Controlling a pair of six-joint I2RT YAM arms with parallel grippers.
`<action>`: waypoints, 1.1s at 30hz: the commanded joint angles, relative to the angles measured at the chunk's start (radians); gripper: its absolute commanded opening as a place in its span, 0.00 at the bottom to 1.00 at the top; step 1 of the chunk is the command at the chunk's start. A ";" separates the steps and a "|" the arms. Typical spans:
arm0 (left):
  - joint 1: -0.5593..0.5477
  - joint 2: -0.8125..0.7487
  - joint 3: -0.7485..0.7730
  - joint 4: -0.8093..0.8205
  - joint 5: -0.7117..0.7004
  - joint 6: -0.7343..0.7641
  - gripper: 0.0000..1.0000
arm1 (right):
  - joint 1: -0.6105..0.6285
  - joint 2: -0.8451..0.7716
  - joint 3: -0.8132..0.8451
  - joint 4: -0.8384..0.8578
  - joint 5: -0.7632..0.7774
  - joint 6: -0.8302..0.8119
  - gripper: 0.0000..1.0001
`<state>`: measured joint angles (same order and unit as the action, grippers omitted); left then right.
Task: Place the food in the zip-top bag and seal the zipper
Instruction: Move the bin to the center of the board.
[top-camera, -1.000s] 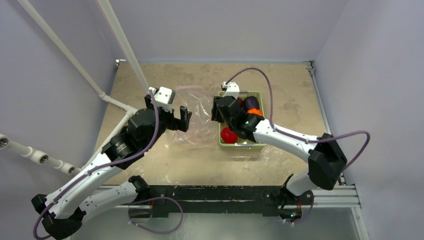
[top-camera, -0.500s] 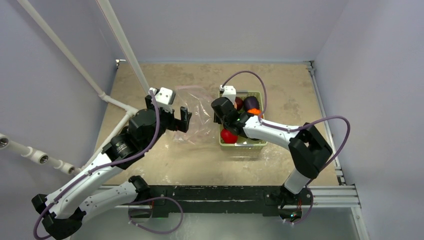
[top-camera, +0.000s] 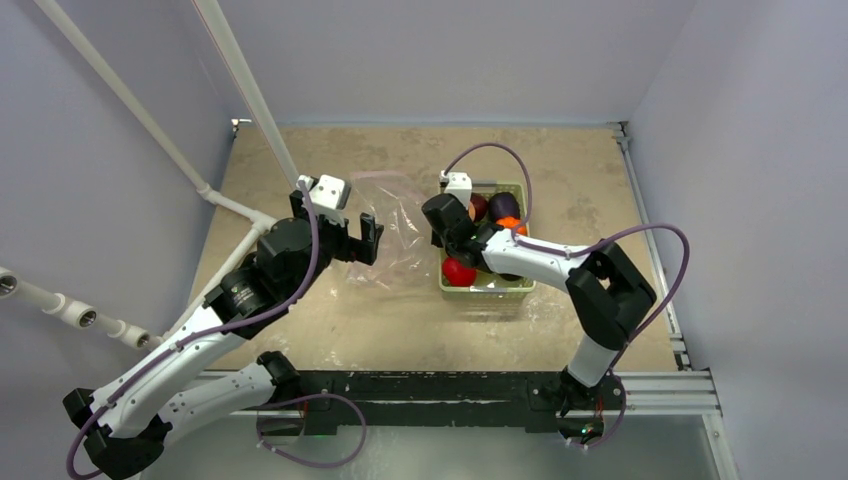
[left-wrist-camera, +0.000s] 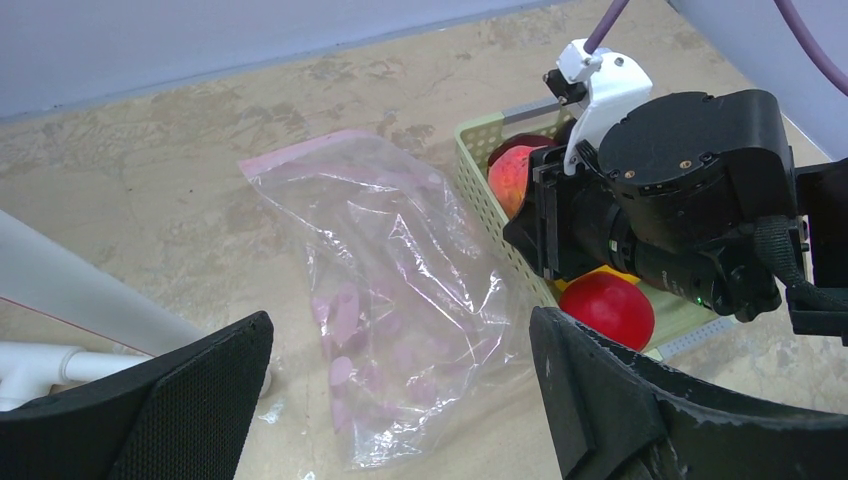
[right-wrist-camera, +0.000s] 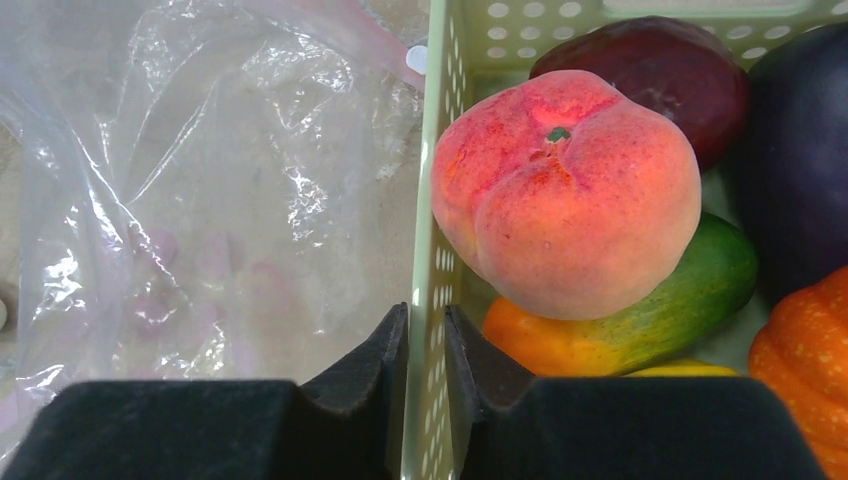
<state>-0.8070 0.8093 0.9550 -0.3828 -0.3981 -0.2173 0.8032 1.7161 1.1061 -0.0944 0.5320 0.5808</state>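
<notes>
The clear zip-top bag (left-wrist-camera: 400, 300) lies flat and empty on the table, its pink zipper strip (left-wrist-camera: 300, 150) at the far end and a white slider tab (right-wrist-camera: 415, 58) by the basket. The food sits in the pale green basket (right-wrist-camera: 432, 200): a peach (right-wrist-camera: 565, 190), a dark plum (right-wrist-camera: 660, 70), a purple eggplant (right-wrist-camera: 800, 150), an orange pumpkin (right-wrist-camera: 800, 360) and a red apple (left-wrist-camera: 607, 308). My right gripper (right-wrist-camera: 427, 330) is shut on the basket's left wall. My left gripper (left-wrist-camera: 400, 400) is open and empty above the bag's near end.
A green-orange fruit (right-wrist-camera: 650, 310) lies under the peach. White pipes (top-camera: 230, 205) cross the table's left side near my left arm. The basket (top-camera: 521, 290) stands right of the bag (top-camera: 395, 235), their edges touching.
My right arm's elbow has swung in to the left and its wrist has shifted slightly at the basket's left wall. The left arm and the bag have not moved.
</notes>
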 joint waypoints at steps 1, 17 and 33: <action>0.005 -0.009 -0.003 0.026 -0.008 0.006 0.99 | -0.020 0.000 0.026 0.018 0.042 -0.001 0.18; 0.004 0.033 0.000 0.025 -0.006 -0.007 0.99 | -0.077 -0.095 -0.056 0.021 0.022 -0.016 0.15; 0.003 0.292 0.178 -0.027 -0.067 -0.111 0.99 | -0.077 -0.373 -0.020 -0.042 0.005 -0.032 0.77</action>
<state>-0.8070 1.0409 1.0370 -0.4076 -0.4206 -0.2680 0.7273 1.4246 1.0515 -0.1150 0.5312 0.5568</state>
